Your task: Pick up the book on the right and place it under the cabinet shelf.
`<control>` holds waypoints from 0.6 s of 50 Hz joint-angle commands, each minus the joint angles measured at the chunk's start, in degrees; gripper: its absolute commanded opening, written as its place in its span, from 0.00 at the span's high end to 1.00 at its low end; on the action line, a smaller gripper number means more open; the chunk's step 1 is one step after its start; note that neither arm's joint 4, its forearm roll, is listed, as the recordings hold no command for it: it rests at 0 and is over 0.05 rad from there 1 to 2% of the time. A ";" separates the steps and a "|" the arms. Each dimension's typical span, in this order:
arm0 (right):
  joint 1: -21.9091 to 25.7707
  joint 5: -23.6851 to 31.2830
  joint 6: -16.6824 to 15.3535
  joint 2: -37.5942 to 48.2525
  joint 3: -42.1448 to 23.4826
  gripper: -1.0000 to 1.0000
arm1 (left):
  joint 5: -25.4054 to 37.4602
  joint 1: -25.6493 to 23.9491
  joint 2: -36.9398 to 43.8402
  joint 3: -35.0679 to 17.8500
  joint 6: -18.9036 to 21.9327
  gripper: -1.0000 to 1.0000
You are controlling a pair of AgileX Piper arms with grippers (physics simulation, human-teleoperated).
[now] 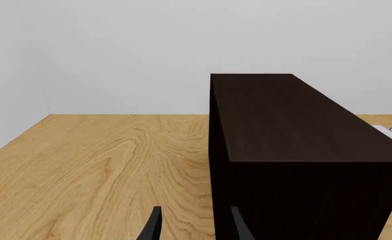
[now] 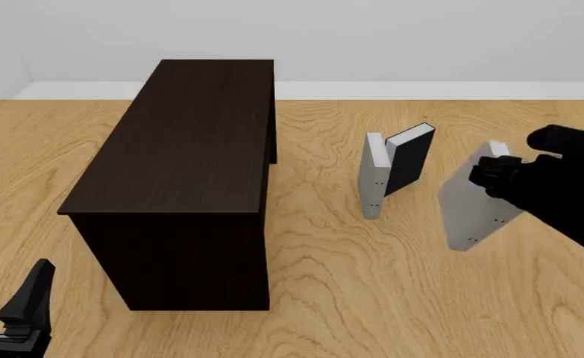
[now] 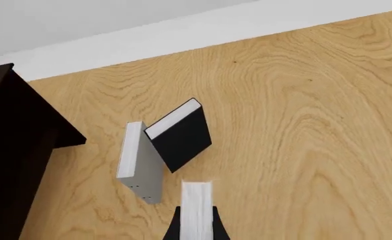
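In the left wrist view, the left gripper shows only two dark finger tips spread apart with nothing between them, just above the wooden worktop. The cabinet shelf, a long, very dark brown box, stands just ahead of them and runs away toward the far wall. A sliver of white and grey shows beyond its far right edge, too small to identify.

In the front view, the cabinet shelf occupies the left half of the worktop. The left gripper sits at the near left corner, released. To the right of the cabinet, a second grey book stands on edge with a black-covered book leaning against it. Farther right, the book is held tilted, lifted clear of the worktop, by the right gripper, whose fingers are clenched on its upper part.

In the right wrist view, the book shows its white page edge, pinched between the two dark fingers. Beyond it stand the second grey book and the black-covered book, with the cabinet shelf at the left.
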 commanded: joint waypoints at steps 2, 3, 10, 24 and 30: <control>6.75 -1.80 10.67 -5.27 3.83 1.00 | 0.24 0.12 -0.17 -0.02 -0.06 0.00; 7.26 -2.23 11.51 -5.61 4.35 1.00 | 0.40 0.12 -0.18 -0.17 -0.06 0.00; 9.04 -4.25 14.54 -6.37 5.94 1.00 | 0.35 0.13 -0.16 -0.13 -0.06 0.00; 15.33 -9.57 23.13 -7.98 10.72 1.00 | 0.37 0.15 -0.19 -0.13 -0.05 0.00; 17.12 -11.82 24.10 -6.19 11.18 1.00 | 0.32 0.14 -0.13 -0.14 -0.06 0.00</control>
